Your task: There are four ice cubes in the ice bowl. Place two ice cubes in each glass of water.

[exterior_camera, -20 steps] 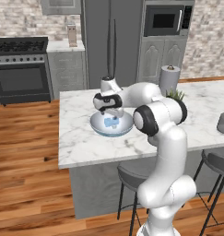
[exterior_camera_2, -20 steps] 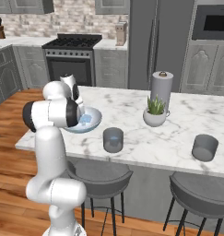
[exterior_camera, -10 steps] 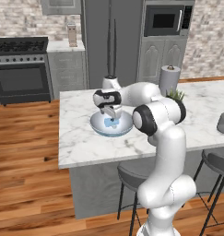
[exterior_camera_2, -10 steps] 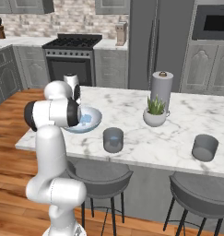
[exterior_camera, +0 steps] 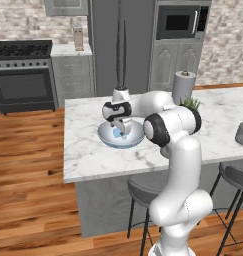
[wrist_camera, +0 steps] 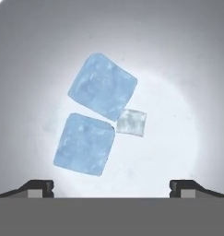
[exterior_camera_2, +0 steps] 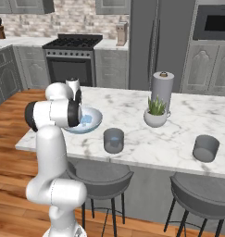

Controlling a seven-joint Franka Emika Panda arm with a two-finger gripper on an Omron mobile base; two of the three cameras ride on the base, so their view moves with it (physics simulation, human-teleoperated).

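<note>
The ice bowl stands on the marble island, and its pale inside spreads across the hand view. In it lie two large pale-blue ice cubes, touching, with a smaller, paler cube against them. My gripper hangs down inside the bowl, open, its fingertips wide apart just short of the cubes and nothing between them. In the right base view the bowl shows blue ice. One glass of water stands right beside the bowl, the other farther right.
A small white pot with a green plant and a tall paper-towel roll stand behind the glasses. Dark stools sit under the island's front edge. A stove and cabinets line the back wall.
The hand has barely moved and is still down in the bowl. Its jaws have stayed wide open. The bowl and glasses have not moved.
</note>
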